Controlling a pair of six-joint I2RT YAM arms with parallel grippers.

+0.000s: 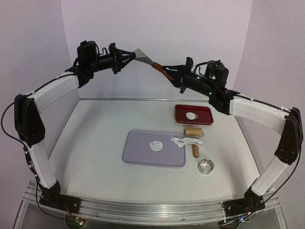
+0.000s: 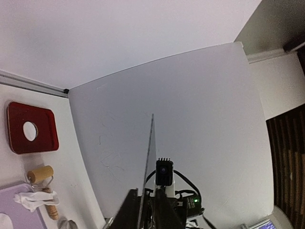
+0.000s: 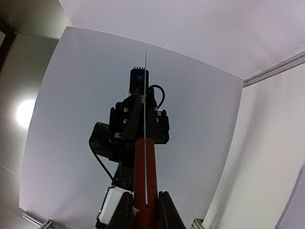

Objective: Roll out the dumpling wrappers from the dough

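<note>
Bright, soft, even light from overhead, faint short shadows beside the things on the white worktop, a round lamp glow flaring at the left of the right wrist view, strong wide-angle bowing in both wrist views, overhead view slightly grainy

One dumpling wrapper, thin round white disc, flat on purple mat; second wrapper, same look, flat in red tray; dough, ragged white scrap, lying across wooden roller just right of mat
</note>
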